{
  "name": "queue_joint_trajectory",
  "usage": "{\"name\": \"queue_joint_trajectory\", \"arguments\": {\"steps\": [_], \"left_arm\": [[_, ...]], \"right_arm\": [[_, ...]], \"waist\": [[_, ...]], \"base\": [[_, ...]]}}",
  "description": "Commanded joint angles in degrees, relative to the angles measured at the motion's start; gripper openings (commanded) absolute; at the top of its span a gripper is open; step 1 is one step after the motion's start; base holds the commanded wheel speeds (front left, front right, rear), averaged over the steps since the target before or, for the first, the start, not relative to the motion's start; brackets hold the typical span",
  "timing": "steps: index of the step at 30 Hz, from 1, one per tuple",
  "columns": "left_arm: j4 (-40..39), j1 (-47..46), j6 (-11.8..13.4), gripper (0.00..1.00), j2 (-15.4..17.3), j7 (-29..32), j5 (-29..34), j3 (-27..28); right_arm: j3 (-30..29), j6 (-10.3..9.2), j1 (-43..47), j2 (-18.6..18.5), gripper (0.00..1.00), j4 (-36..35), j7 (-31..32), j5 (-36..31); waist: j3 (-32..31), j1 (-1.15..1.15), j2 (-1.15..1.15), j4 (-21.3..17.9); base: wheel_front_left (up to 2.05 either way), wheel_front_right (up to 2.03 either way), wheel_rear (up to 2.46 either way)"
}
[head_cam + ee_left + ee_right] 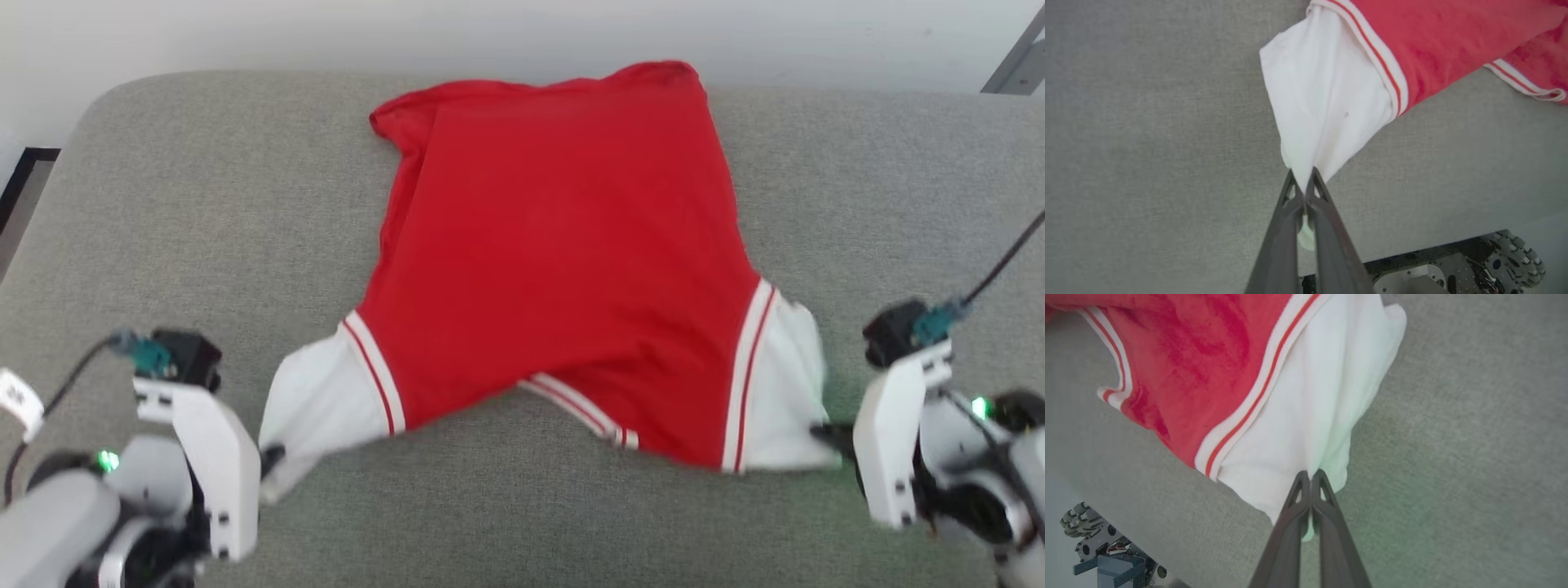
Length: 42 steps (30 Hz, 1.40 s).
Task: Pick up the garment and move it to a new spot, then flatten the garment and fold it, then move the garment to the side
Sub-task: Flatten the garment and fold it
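Note:
The garment (pixel 563 261), bright red with white sleeves and red-and-white striped trim, lies spread over the grey cushion, its collar end toward me. My left gripper (pixel 273 457) is shut on the tip of the white sleeve at the near left; in the left wrist view the white cloth (pixel 1327 94) tapers into the pinched fingers of that gripper (pixel 1303 179). On the near right, my right gripper (pixel 820 433) is shut on the other white sleeve, whose fabric (pixel 1314 412) bunches between the closed fingers of the right gripper (pixel 1310 476).
The grey cushion (pixel 163 212) stretches wide on both sides of the shirt. A pale wall runs behind it. The robot's wheeled base (pixel 1453 265) shows below the cushion's front edge, and part of the base (pixel 1098 547) appears in the right wrist view too.

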Motion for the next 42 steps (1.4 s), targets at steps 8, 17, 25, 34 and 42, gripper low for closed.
{"name": "queue_joint_trajectory", "arguments": {"steps": [8, 17, 25, 34, 42], "left_arm": [[-9.2, 9.9, 6.5, 0.0, 4.4, -0.5, -2.8, -0.8], [-12.3, 14.2, 7.8, 0.0, 4.2, -2.0, -3.9, -1.9], [-10.9, 11.9, 5.6, 0.0, 1.7, -4.6, -2.4, -1.1], [-10.5, 10.6, 4.1, 0.0, 0.7, -7.1, -1.8, 0.2], [-10.0, 6.8, 1.8, 0.0, -1.5, -7.1, -0.1, 0.0]], "right_arm": [[-8.5, -0.02, 16.4, 2.6, 0.0, -13.0, 11.0, -2.3], [-16.4, -0.02, 26.5, 8.6, 0.0, -21.4, 16.4, -8.3], [-19.3, -0.02, 24.3, 11.6, 1.0, -26.6, 14.9, -12.6], [-23.7, -0.01, 12.4, 16.0, 1.0, -33.7, 6.7, -19.6], [-22.1, -0.02, -6.4, 16.5, 1.0, -16.4, -5.6, -25.1]], "waist": [[-0.1, 0.0, 0.0, 0.5], [1.0, 0.0, 0.0, 1.3], [2.8, 0.0, 0.0, 1.1], [6.0, 0.0, 0.0, 1.3], [10.3, 0.0, 0.0, 4.8]], "base": [[0.0, 0.0, 0.0], [0.0, 0.0, 0.0], [0.0, 0.0, 0.0], [0.0, 0.0, 0.0], [0.0, 0.0, 0.0]]}}
